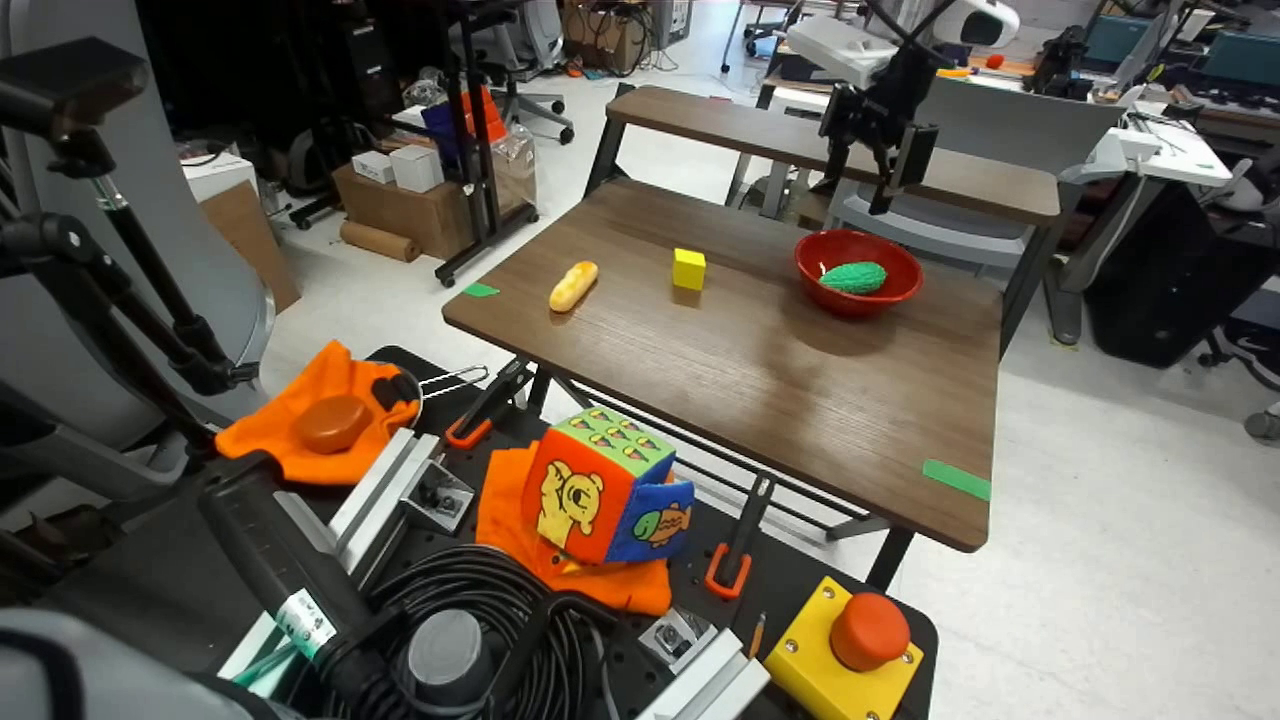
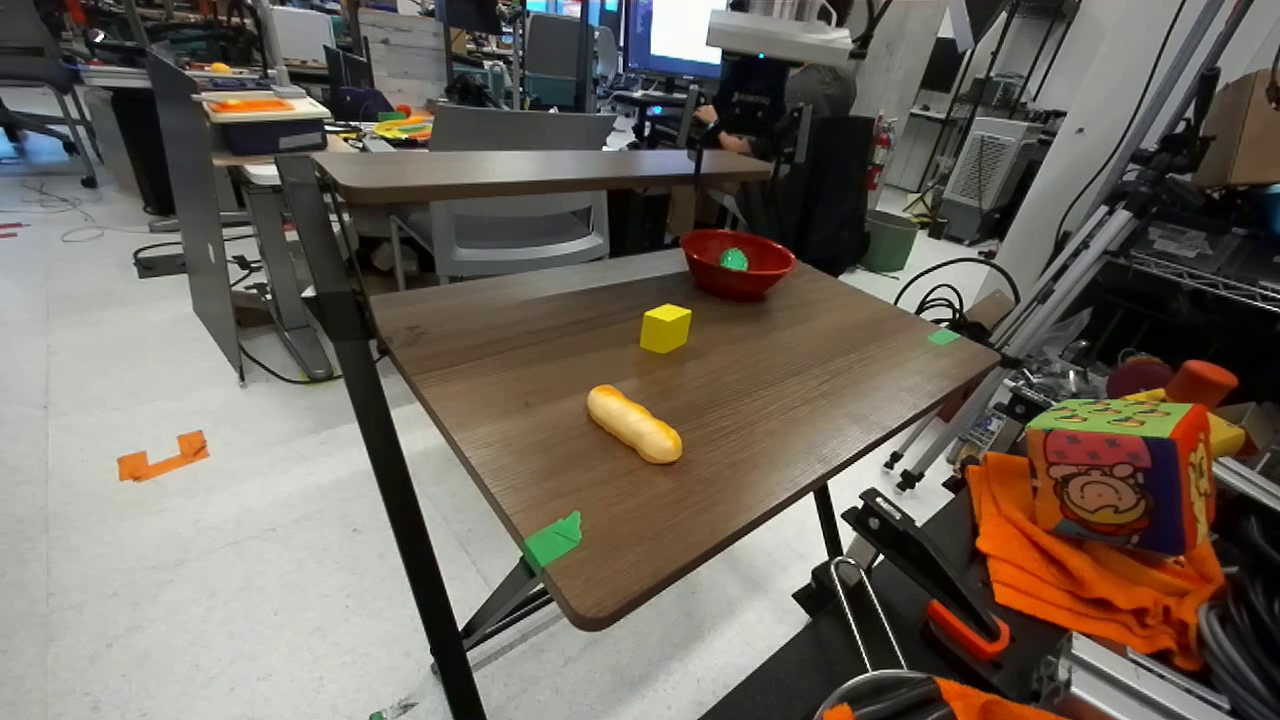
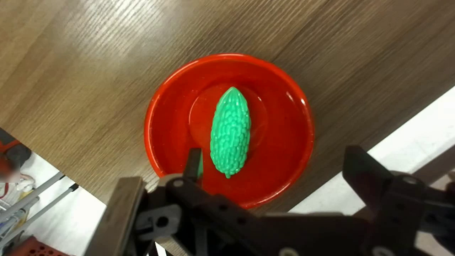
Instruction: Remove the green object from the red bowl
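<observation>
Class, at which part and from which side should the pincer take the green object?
Probably grip the green object across its middle, from above, the pincer closing on its long sides: it is elongated, tapering towards both ends, and a sideways approach would likely meet the wall of the red bowl.

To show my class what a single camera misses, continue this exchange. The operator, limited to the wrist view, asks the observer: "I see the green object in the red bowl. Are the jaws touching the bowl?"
Observer: No; in an exterior view the jaws hang above the red bowl, with a gap showing.
Operator: What does my view miss?
Observer: A yellow cube stands on the table, in both exterior views.
Operator: Anything else there?
Observer: A bread-like item lies farther from the bowl than the cube.
</observation>
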`<state>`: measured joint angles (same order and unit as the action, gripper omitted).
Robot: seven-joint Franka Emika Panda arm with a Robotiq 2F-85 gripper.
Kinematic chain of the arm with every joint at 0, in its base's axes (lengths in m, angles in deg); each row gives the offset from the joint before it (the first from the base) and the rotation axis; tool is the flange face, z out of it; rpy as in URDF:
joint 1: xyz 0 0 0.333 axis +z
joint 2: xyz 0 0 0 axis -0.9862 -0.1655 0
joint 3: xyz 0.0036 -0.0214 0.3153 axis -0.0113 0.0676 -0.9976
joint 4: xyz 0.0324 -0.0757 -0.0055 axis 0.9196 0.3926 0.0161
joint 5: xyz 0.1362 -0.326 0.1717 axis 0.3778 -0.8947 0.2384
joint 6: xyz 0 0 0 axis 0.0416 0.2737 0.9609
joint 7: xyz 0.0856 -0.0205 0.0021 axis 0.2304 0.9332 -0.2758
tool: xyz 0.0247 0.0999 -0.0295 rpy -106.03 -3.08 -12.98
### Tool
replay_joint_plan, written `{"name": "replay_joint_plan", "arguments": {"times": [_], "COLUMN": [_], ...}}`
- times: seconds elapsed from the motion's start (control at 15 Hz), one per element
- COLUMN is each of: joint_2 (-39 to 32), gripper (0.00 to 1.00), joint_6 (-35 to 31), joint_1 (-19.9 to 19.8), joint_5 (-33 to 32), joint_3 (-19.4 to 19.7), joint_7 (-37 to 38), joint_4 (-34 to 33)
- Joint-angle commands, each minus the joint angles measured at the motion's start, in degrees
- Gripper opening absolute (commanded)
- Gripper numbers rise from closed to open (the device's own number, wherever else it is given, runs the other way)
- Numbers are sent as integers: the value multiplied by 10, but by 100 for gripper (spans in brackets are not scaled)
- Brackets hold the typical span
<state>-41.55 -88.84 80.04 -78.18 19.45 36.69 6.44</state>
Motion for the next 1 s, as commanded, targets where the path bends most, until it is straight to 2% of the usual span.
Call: {"name": "replay_joint_plan", "arguments": {"times": [0.0,0.33,0.67,0.93], "joint_2": [-76,-145,-186,-211], "gripper": [100,100,100,100], "joint_6": [31,43,106,129], "joint_1": [-4,-10,-11,-9], "joint_5": [12,10,7,3], "joint_3": [13,12,15,16], "joint_7": [13,13,21,25], "joint_4": [-102,-178,-237,-273]}}
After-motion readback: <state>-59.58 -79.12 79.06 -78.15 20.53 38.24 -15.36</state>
